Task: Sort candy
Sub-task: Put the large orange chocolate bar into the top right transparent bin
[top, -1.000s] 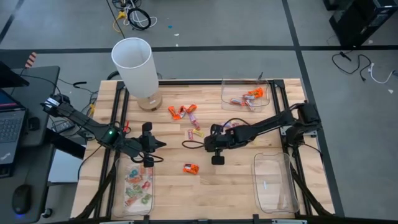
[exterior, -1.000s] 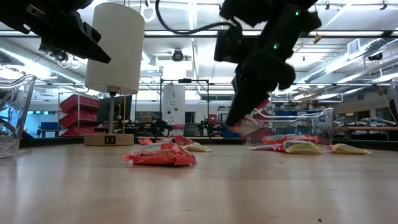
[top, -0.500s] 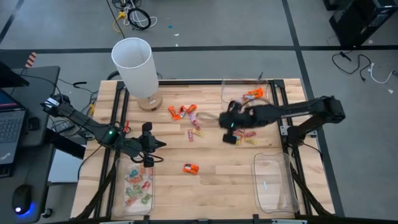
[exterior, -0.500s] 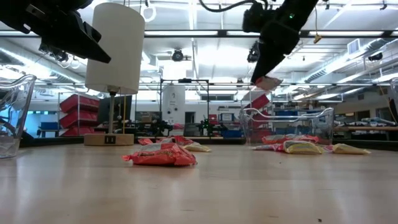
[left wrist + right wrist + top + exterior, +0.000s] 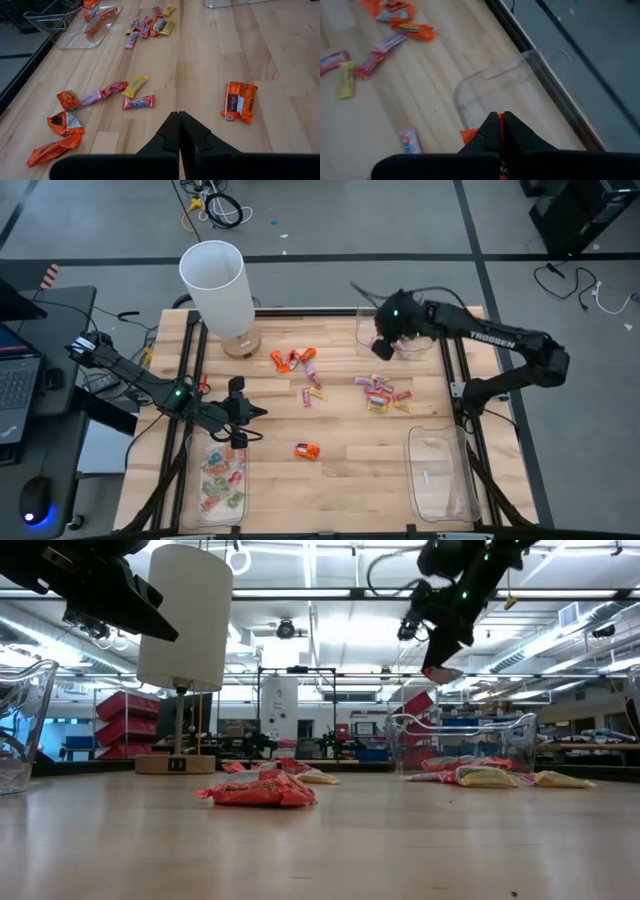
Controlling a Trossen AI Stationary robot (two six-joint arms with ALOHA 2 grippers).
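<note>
Right tool [image 5: 381, 351] grips candy [image 5: 441, 673] above far tray's rim [image 5: 360, 338].

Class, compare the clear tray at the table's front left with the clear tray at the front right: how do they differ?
The front-left tray holds a pile of candy; the front-right tray holds almost nothing. The left end effector hovers at the front-left tray's edge; none is near the front-right tray. Both are clear rectangular plastic.

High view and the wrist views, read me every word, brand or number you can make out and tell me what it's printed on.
"TROSSEN": white letters on the right arm, high view.
Orange candy near the left hand: has printing and a barcode patch, too blurred to read.
Pink candy: lettering too small to read.
Other wrappers: nothing readable.
</note>
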